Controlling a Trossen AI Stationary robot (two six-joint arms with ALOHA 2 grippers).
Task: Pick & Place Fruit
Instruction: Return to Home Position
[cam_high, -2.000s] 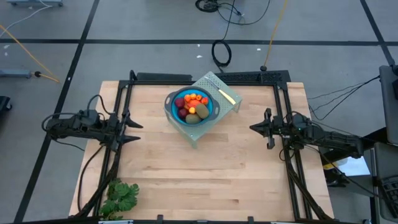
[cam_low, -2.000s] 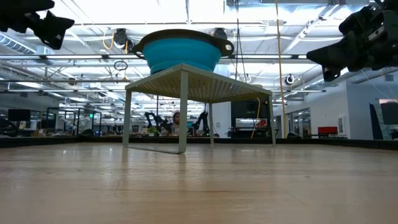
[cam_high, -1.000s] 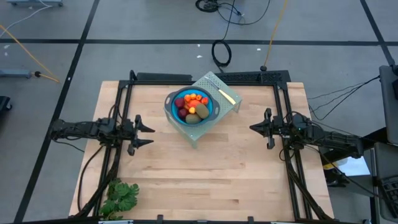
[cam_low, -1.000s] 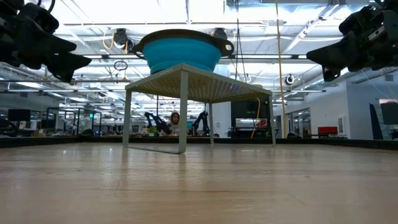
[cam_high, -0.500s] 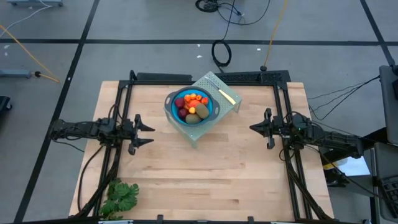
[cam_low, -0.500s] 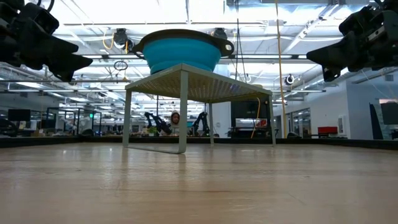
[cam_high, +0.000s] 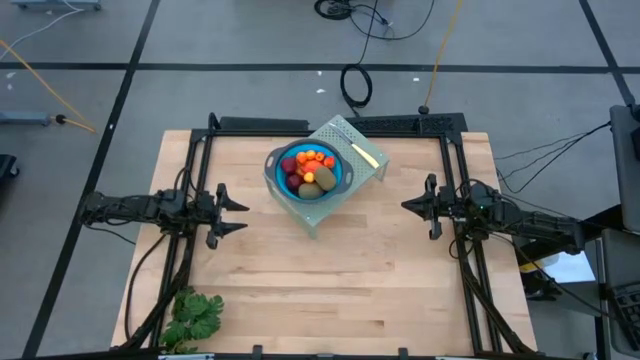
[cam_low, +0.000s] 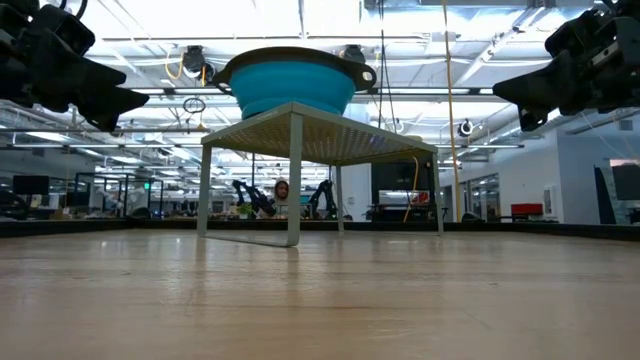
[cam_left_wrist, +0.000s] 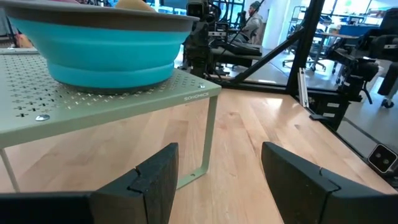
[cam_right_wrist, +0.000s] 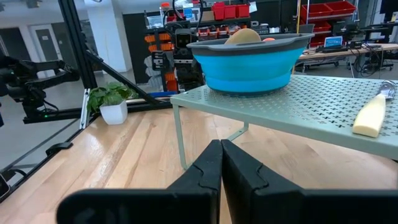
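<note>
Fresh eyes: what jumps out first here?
A blue colander of fruit sits on a pale green shelf, upper middle of the table in the high view. The left gripper, open, and right gripper, shut, flank it, both empty. A leafy green bunch lies at the table's lower-left corner.

One blue colander (cam_high: 272, 163) stands on one green shelf (cam_high: 345, 133) at the table's (cam_high: 340, 285) 12 o'clock. The fruit (cam_high: 312, 173) in it counts as two olive-brown ovals (cam_high: 325, 178) at the bowl's 5 o'clock, two dark-red balls (cam_high: 291, 168) at its 9 o'clock, and tiny orange-red pieces (cam_high: 315, 156) at 12 o'clock — at least four, the exact number unclear. One yellow-handled utensil (cam_high: 364, 154) lies on the shelf. One leafy green bunch (cam_high: 193, 317) sits at the table's 7 o'clock. Two grippers — left gripper (cam_high: 244, 217) at 9 o'clock, right gripper (cam_high: 405, 206) at 3 o'clock.
</note>
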